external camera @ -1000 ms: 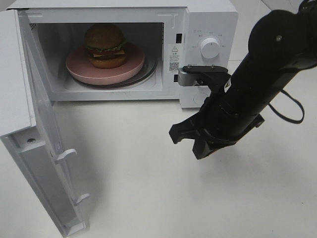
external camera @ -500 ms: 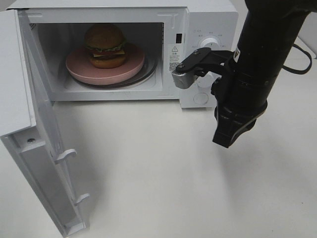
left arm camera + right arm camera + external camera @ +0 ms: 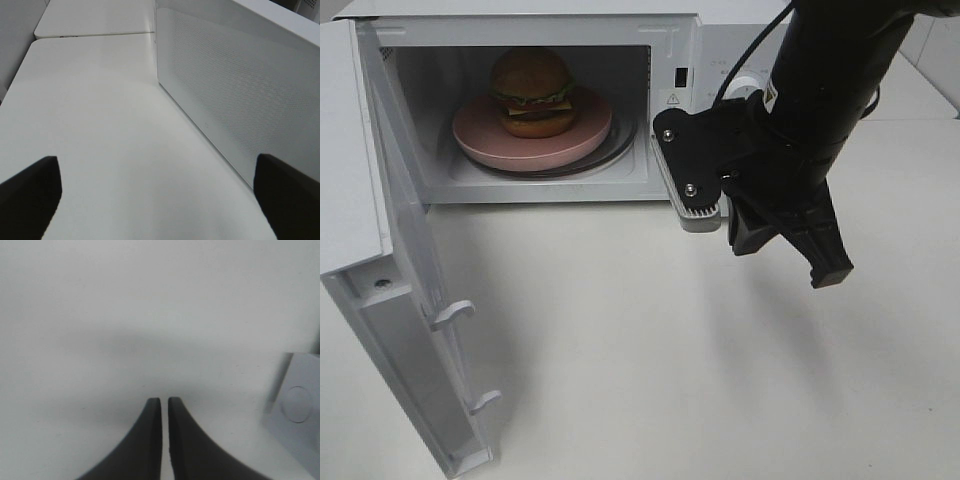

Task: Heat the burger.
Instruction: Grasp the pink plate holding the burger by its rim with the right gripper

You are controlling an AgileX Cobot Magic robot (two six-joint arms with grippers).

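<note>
The burger [image 3: 531, 90] sits on a pink plate [image 3: 480, 137] inside the microwave [image 3: 520, 10]. The door [image 3: 390, 300] stands wide open at the left. The right arm [image 3: 830, 70] comes down from the top right, in front of the microwave's knob side. Its claw [image 3: 825, 268] points down and a bit to the right, above the white table [image 3: 650, 390]. That claw is pinched nearly closed, with only a thin slit between its black fingers [image 3: 145, 440], and it holds nothing. The left claw [image 3: 155, 165] is spread wide and empty, high over the table beside a white dotted panel [image 3: 240, 90].
</note>
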